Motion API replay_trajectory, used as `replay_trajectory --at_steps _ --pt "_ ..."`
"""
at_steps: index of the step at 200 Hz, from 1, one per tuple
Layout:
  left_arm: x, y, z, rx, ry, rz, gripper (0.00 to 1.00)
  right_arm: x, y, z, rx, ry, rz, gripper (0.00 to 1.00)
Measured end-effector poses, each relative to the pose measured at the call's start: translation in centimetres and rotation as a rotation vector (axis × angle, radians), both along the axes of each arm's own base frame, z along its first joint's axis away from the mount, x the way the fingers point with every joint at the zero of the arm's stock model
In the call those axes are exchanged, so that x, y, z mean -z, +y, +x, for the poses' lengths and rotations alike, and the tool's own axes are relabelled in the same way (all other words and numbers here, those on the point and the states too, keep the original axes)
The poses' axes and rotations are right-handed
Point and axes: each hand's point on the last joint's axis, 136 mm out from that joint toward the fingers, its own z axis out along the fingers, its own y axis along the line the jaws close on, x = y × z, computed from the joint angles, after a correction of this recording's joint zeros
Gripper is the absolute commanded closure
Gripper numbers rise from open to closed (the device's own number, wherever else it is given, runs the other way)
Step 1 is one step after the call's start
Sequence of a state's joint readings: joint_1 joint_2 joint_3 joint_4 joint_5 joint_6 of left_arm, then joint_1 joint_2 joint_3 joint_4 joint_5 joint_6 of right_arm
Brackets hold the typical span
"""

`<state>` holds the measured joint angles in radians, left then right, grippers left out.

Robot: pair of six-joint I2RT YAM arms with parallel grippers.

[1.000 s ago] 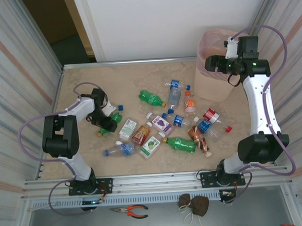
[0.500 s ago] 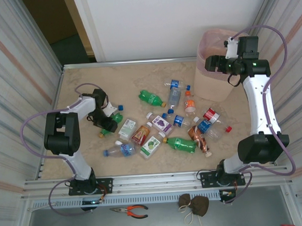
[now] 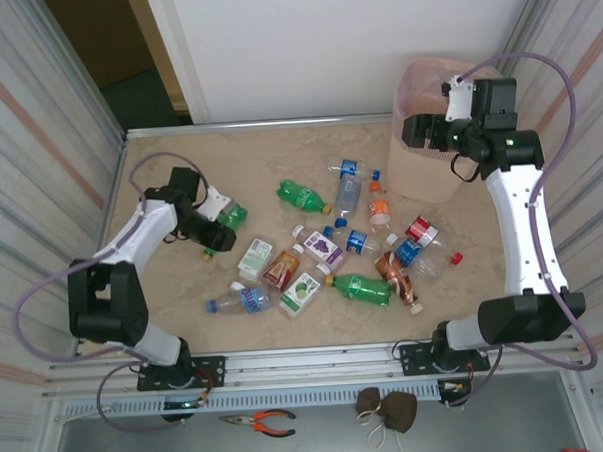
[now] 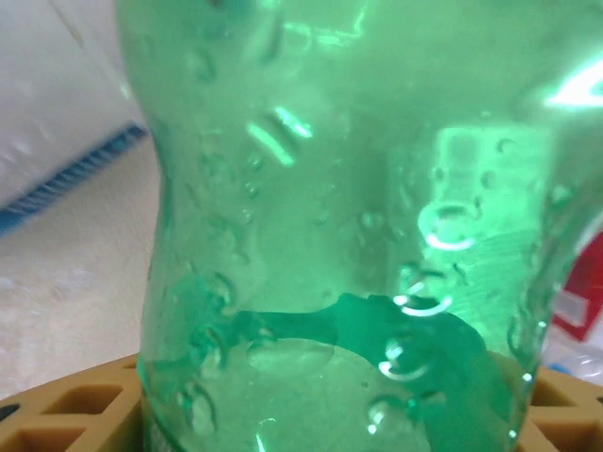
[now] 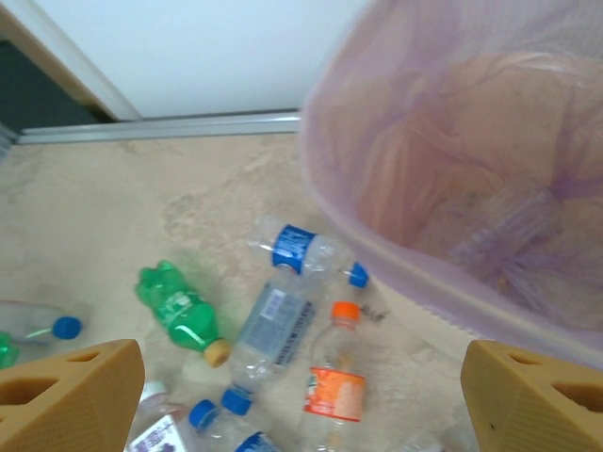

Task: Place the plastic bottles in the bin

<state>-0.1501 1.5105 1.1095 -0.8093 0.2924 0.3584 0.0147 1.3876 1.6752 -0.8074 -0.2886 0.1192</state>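
Plastic bottles (image 3: 323, 247) lie scattered across the middle of the table (image 3: 278, 157), most of them on their sides between the two arms. We see the left end effector (image 3: 220, 230) near the left edge of the table, clamped around a green bottle (image 3: 232, 217). In the left wrist view that bottle's body, beaded with droplets, sits right up against the lens, seated between the tan fingers (image 4: 66, 414).

The right end effector (image 3: 415, 133) hangs over the left rim of the bin (image 3: 425, 181), which stands at the far right corner of the table. Its fingers (image 5: 71, 395) are spread wide with nothing between them. From the right wrist view we look down into the bin's pinkish liner (image 5: 452, 141), which lies crumpled at the bottom.

On the table just left of the bin lie a second green bottle (image 3: 302, 197), a clear bottle with a blue label (image 3: 348, 192) and an orange-capped bottle (image 3: 379, 209). Nearer the front edge lie a third green bottle (image 3: 362, 288) and a white fruit-labelled bottle (image 3: 301, 292).
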Motion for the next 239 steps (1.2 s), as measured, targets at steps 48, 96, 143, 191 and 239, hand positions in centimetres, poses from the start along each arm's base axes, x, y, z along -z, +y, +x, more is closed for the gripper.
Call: replay_trajectory --at_steps 48,96,143,191,239 --pt "-8.5 -3.7 0.1 0.047 -0.243 -0.259 0.38 -2.0 5.7 -2.4 -0.167 -0.118 0.102 0.14" --pt "-18.2 -10.1 -1.6 0.217 -0.471 -0.593 0.38 -5.6 12.6 -5.5 -0.415 -0.272 0.214 0.12" --pt "-22.8 -15.0 -3.7 0.362 -0.538 -0.773 0.39 -9.1 18.8 -10.4 -0.698 -0.408 0.289 0.04" --pt "-25.9 -18.8 -5.1 0.468 -0.567 -0.858 0.39 -10.0 22.6 -14.1 -0.859 -0.475 0.287 0.01" --pt "-26.8 -20.7 -5.4 0.488 -0.577 -0.869 0.39 -9.8 23.3 -13.2 -0.797 -0.467 0.285 0.0"
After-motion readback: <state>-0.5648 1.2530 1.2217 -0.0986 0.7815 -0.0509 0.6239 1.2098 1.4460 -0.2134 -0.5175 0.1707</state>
